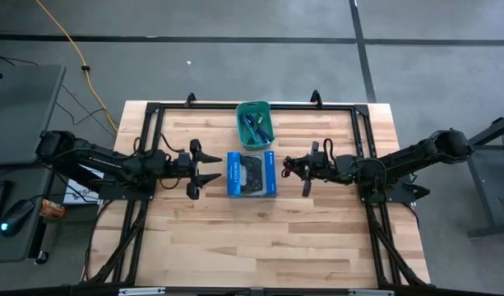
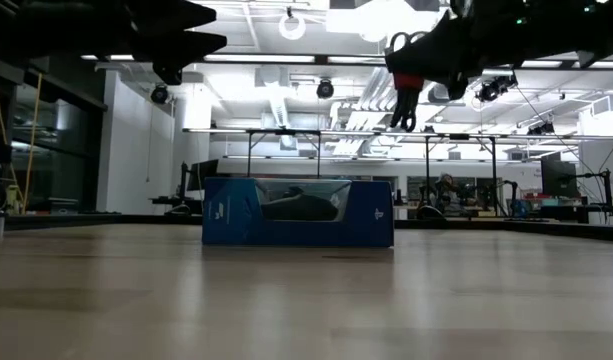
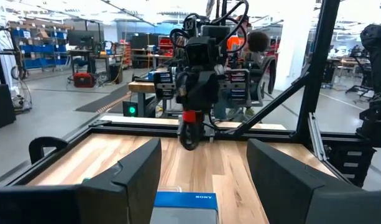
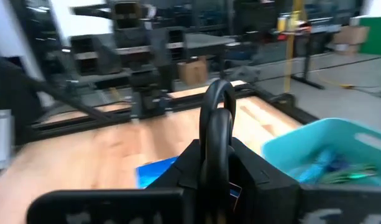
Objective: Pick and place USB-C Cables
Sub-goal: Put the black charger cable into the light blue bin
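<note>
On the worktop (image 1: 260,238) a blue box (image 1: 252,174) lies at centre, with a teal bin (image 1: 255,123) at its 12 o'clock holding cables (image 1: 253,126). At 9 o'clock the left end effector (image 1: 209,168) hangs spread. At 3 o'clock the right end effector (image 1: 305,174) pinches a black cable (image 4: 216,134), looped, its long axis upright.

Dark jointed arms, black pincers (image 1: 194,168)
</note>
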`<state>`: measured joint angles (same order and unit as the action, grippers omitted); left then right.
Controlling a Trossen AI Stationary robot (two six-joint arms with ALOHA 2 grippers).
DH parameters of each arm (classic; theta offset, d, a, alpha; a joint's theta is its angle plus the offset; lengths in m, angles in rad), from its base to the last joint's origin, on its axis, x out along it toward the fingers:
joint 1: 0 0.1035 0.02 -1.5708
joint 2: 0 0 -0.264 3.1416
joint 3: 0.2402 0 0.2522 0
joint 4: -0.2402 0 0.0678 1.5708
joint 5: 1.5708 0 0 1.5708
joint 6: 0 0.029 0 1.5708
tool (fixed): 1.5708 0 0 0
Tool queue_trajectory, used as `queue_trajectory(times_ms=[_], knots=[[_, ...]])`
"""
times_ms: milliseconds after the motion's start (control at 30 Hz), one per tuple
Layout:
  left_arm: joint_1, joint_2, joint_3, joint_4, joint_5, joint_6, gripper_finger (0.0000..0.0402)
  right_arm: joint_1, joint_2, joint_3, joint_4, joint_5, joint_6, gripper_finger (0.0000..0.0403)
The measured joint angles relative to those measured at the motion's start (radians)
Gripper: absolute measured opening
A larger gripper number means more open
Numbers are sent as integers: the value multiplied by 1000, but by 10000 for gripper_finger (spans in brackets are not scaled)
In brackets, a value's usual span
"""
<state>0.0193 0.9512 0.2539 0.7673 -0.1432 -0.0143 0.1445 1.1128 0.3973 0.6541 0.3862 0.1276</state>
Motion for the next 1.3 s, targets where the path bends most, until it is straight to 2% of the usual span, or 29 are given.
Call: queue_trajectory(times_ms=[133, 267, 567, 767, 1000, 1133, 1300], knots=[[0, 0, 0, 0, 0, -1, 218, -59, 34, 65, -57, 66, -9, 30], [0, 0, 0, 2, 1, 0, 218, -151, 135, 205, -147, 28, -23, 30], [0, 0, 0, 3, 1, 0, 218, -335, 490, 721, -591, 4, 0, 30], [0, 0, 0, 19, 0, 0, 218, -413, 695, 978, -805, 5, 56, 30], [0, 0, 0, 23, 0, 0, 218, -463, 878, 1100, -913, -20, 195, 30], [0, 0, 0, 23, 0, 0, 218, -484, 935, 1107, -945, -77, 262, 31], [0, 0, 0, 24, 1, -1, 218, -492, 981, 1108, -965, -80, 295, 33]])
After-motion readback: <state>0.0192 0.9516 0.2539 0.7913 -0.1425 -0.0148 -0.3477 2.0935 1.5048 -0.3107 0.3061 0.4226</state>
